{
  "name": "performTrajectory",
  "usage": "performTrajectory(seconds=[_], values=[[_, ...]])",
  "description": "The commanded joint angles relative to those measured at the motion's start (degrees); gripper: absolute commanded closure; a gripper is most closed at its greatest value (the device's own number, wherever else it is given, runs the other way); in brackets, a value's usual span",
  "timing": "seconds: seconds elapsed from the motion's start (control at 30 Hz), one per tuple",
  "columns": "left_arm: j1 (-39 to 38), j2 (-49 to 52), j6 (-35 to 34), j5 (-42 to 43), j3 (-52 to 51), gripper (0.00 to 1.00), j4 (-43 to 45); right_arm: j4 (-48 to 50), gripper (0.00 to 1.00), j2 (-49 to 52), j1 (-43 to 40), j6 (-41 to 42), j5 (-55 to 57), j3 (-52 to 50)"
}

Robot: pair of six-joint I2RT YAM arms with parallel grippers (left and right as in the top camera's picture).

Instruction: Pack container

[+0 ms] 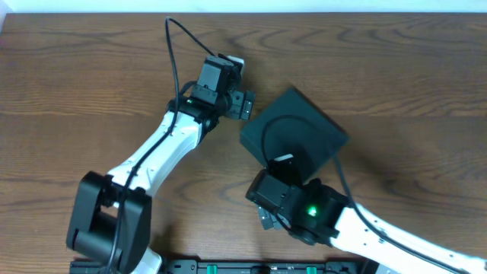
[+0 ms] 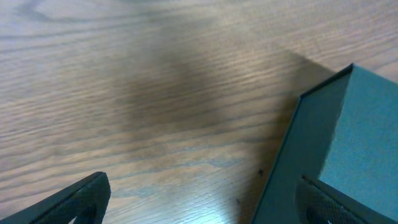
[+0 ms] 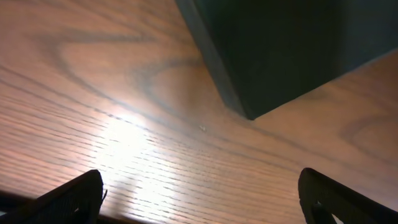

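I find the dark teal-black, square, rigid cardboard container [image 1: 304, 122] lying closed and turned cornerwise, right of centre on the brown wood-grain table [image 1: 396, 68]. The left gripper [image 2: 204, 186] is spread wide at the container's far-left edge and holds nothing. One finger [image 2: 329, 202] overlaps the box, but I cannot tell whether it touches. The right gripper [image 3: 199, 183] hangs over the near corner, also spread wide and empty. A pale strip [image 1: 304, 6] borders the table's far edge.
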Motion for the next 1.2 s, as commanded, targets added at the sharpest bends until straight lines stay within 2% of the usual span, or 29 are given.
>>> performTrajectory(seconds=[0.0,0.2,0.6,0.73,0.97,1.17], values=[[0.0,1.5,0.5,1.8,2.0,0.05,0.1,2.5,0.01,1.6,0.4,2.2,-3.4,-2.2],[-0.1,3.1,0.4,2.4,2.4,0.05,1.2,9.2,0.01,2.4,-0.2,2.8,-8.5,-5.7],[-1.4,5.7,0.2,3.2,2.4,0.05,1.6,11.9,0.01,6.3,-4.6,5.7,-10.0,-7.0],[-1.4,5.7,0.3,3.1,2.4,0.04,2.4,15.6,0.01,7.0,-4.9,2.7,-16.0,-7.0],[-1.4,5.7,0.2,3.1,2.4,0.05,3.3,15.1,0.01,7.4,-5.6,-3.9,-16.7,-7.0],[-1.4,5.7,0.2,3.1,2.4,0.05,3.5,16.0,0.01,11.5,-8.3,-9.3,-16.7,-7.1]])
